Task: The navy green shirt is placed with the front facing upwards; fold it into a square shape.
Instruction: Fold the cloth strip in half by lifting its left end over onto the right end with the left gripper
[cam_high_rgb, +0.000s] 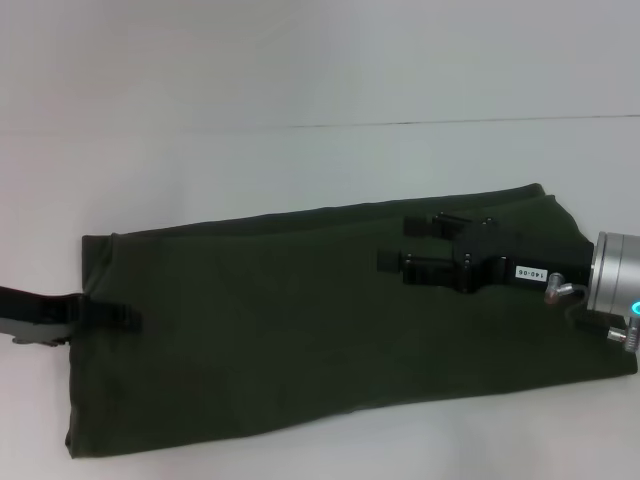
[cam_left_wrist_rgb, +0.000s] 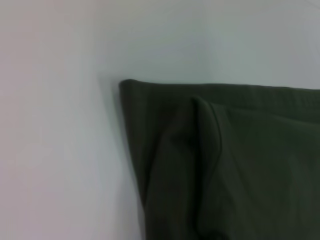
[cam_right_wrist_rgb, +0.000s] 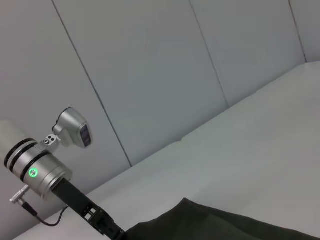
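**Folded green shirt lying across the table, both pincers at its ends**

Spread flat on the white table (cam_high_rgb: 300, 80): the navy green shirt (cam_high_rgb: 300, 320), already folded into a long band running from the robot's left to its right, plain green side up, no lettering or collar showing. Slightly slanted, with the right end lying farther from the robot than the left. Layered edges visible in the left wrist view, one fold of cloth overlapping another near the corner of the shirt (cam_left_wrist_rgb: 225, 165), the bare table (cam_left_wrist_rgb: 60, 150) beside it.

At the left end, just over the short edge of the cloth: the left pincer (cam_high_rgb: 110, 318), low and angled down, black fingers reaching onto the fabric. Those fingers are apart; cannot tell whether any cloth sits between them.

At the right end, above the fabric: the right pincer (cam_high_rgb: 400, 245), pointing toward the robot's left, its two black fingers spread apart with nothing between them, silver wrist behind it at the frame's edge.

In the right wrist view: the left arm's silver wrist and the left pincer (cam_right_wrist_rgb: 107, 227) reaching down to the shirt's edge (cam_right_wrist_rgb: 210, 225), pale wall panels (cam_right_wrist_rgb: 150, 75) behind the table.
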